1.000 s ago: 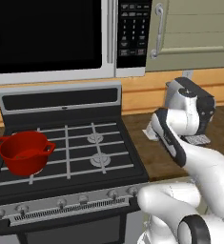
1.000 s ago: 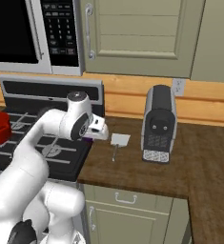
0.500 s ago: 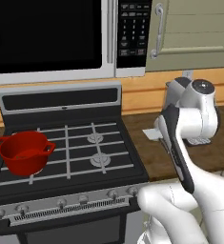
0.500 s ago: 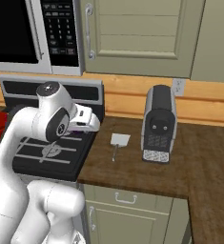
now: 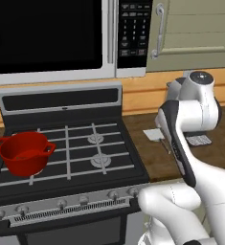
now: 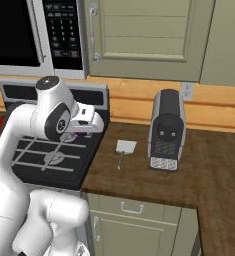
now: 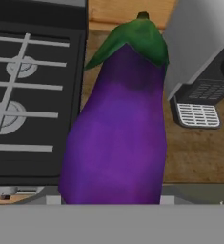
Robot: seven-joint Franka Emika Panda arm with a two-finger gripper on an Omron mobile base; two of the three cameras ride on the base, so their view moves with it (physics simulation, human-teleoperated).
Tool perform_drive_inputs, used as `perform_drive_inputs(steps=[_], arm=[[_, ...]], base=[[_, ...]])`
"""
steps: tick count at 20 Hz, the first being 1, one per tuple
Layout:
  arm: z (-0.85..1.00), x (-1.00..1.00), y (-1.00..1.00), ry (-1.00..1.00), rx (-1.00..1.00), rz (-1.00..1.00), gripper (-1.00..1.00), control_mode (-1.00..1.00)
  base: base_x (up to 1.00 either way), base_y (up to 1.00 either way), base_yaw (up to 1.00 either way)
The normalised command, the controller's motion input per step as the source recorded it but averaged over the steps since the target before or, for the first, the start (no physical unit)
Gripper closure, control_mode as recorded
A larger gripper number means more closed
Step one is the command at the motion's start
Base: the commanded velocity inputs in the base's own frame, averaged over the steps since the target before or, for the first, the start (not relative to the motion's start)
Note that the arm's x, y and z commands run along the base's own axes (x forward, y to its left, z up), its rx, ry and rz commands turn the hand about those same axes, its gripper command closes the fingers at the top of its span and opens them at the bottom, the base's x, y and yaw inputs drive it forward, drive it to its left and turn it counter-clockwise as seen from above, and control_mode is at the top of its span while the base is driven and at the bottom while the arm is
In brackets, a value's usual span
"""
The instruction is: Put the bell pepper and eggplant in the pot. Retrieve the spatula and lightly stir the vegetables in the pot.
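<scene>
The glossy purple eggplant (image 7: 116, 128) with its green cap fills the middle of the hand view, its stem end pointing away from the camera; it sits in the gripper (image 6: 83, 131), whose jaws pinch it from both sides. In the right base view a sliver of purple shows under the white hand, which hangs above the right edge of the black gas stove (image 6: 44, 150), at the seam with the dark wooden worktop (image 6: 189, 170).

The round, deep red pot (image 5: 24, 152) with two small loop handles stands on the near left burner of the stove, well apart from the hand. What lies inside it cannot be made out.

The thin spatula (image 6: 124, 149) with its flat pale grey-white blade lies flat on the worktop, just right of the stove and left of the dark and silver coffee machine (image 6: 166, 131), blade toward the wall. Above the stove hangs a black-fronted microwave (image 5: 61, 33), with a pale green cabinet door (image 6: 144, 35) to its right.
</scene>
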Motion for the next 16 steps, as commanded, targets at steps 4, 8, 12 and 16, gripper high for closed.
perform_drive_inputs(steps=[4, 8, 12, 16], arm=[[0.0, 0.0, 0.0, 0.0, 0.0, 0.0, 1.0, 1.0], [0.0, 0.0, 0.0, 0.0, 0.0, 0.0, 1.0, 1.0], [0.0, 0.0, 0.0, 0.0, 0.0, 0.0, 1.0, 1.0], [0.0, 0.0, 0.0, 0.0, 0.0, 0.0, 1.0, 1.0]], base=[[-0.06, 0.01, 0.0], [-0.37, 0.25, 0.02], [-0.62, 0.5, 0.0], [-0.49, 0.77, 0.0]])
